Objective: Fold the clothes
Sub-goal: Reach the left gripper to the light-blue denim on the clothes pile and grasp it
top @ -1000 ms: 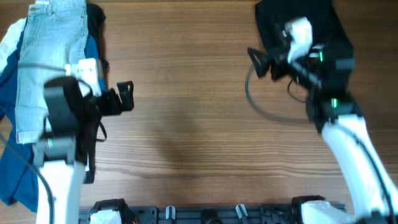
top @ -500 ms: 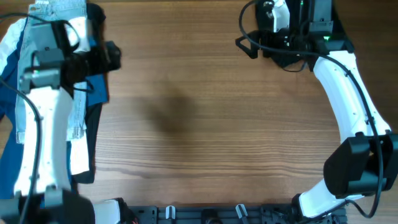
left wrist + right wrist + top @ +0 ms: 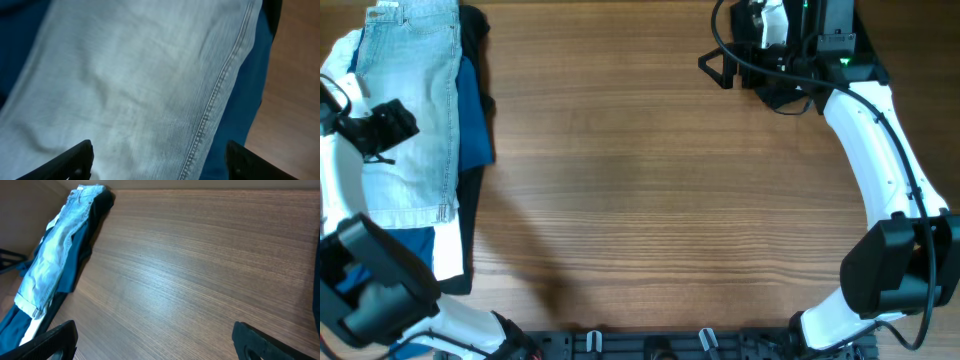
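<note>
table [image 3: 650, 190]: brown wood grain
clothes [image 3: 470, 130]: left edge, denim shorts [image 3: 410, 130] on top
left gripper [image 3: 159, 152]: fingers apart, over denim
right gripper [image 3: 155, 337]: fingers apart, far right corner

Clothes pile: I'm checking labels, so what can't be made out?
Overhead: left hand covers part of the denim shorts; frame edge cuts the pile's left side.
Left wrist: close-up of denim; waistband and hems out of frame.
Right wrist: garments under the shorts too small to separate.

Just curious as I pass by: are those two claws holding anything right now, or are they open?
Left gripper: open, empty, above the denim shorts.
Right gripper: open, empty, above the table.
</note>
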Action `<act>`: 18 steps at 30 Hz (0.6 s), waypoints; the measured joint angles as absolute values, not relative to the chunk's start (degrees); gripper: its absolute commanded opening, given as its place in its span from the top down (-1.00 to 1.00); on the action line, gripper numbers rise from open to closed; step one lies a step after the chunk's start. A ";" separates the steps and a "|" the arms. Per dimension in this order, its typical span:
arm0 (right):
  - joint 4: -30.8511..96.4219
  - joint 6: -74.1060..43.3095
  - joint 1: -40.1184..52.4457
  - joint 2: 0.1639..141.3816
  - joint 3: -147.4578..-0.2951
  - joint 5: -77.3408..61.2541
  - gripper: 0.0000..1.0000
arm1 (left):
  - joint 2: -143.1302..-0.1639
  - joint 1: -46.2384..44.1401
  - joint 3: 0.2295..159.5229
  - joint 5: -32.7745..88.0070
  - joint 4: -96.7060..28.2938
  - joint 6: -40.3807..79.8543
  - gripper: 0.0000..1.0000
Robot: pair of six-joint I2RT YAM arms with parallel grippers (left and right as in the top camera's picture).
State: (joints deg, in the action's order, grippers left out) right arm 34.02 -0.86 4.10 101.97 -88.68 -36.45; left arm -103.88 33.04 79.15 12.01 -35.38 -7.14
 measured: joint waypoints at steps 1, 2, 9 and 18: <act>34.00 -0.89 4.10 101.97 -88.68 -36.45 -0.99 | -105.75 31.68 79.15 12.05 -35.27 -8.78 -0.44; 33.93 -0.86 4.10 101.97 -88.66 -36.42 -1.00 | -107.46 29.82 79.15 11.86 -35.20 -10.28 -0.37; 33.80 -0.89 4.10 101.97 -88.66 -36.42 -0.98 | -113.32 18.63 79.15 3.18 -34.50 -14.02 0.10; 33.41 -1.30 4.10 101.97 -88.68 -35.94 -0.98 | -113.32 20.10 79.15 0.47 -36.91 -11.77 0.41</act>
